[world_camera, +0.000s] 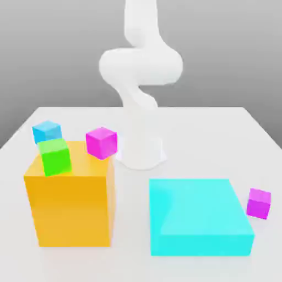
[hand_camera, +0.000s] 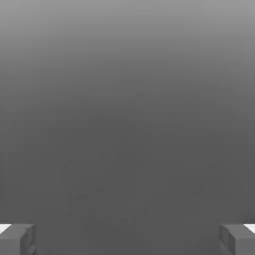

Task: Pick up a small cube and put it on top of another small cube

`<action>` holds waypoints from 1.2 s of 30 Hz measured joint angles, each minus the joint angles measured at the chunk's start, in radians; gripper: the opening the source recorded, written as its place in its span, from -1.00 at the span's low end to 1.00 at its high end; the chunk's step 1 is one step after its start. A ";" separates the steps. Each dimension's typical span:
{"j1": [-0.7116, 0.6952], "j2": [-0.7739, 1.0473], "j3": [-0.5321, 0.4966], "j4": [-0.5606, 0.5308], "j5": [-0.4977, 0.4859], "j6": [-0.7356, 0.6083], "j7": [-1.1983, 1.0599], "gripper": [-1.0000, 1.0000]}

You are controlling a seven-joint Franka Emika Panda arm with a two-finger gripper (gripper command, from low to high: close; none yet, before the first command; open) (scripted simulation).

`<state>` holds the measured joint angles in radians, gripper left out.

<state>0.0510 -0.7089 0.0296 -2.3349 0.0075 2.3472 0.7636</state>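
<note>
a: where do we find the small cube (world_camera: 259, 203)?

b: we see it on the white bench (world_camera: 209, 132), just beside the cyan block (world_camera: 198, 217), at that block's end toward the exterior view's right. whether the two touch, we cannot quite tell from here.

a: and the pinker magenta cube (world_camera: 102, 142)?

b: we place it near the far corner of the orange block (world_camera: 71, 206), about level with that block's top; it may rest on the corner or sit just behind it. a green cube (world_camera: 55, 156) sits tilted on the orange block's top, and a blue cube (world_camera: 47, 131) shows behind the green one.

a: what of the arm?

b: we see the white arm (world_camera: 140, 66) rising from its base at the back of the bench, between the two big blocks and well apart from the small cube.

a: and the fingers (hand_camera: 17, 240)?

b: in the hand view we see only two grey tips at opposite edges, so we read them as spread wide, with nothing between them but plain grey background.
</note>
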 joint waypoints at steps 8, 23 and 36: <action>0.160 0.293 0.114 -0.113 0.013 0.153 -0.109 0.00; 0.448 0.847 0.304 -0.308 -0.146 0.437 -0.172 0.00; 0.568 1.051 0.157 -0.274 -0.316 0.590 -0.049 -1.00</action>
<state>0.6192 0.3424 0.1863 -2.6089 -0.3080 2.9370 0.7142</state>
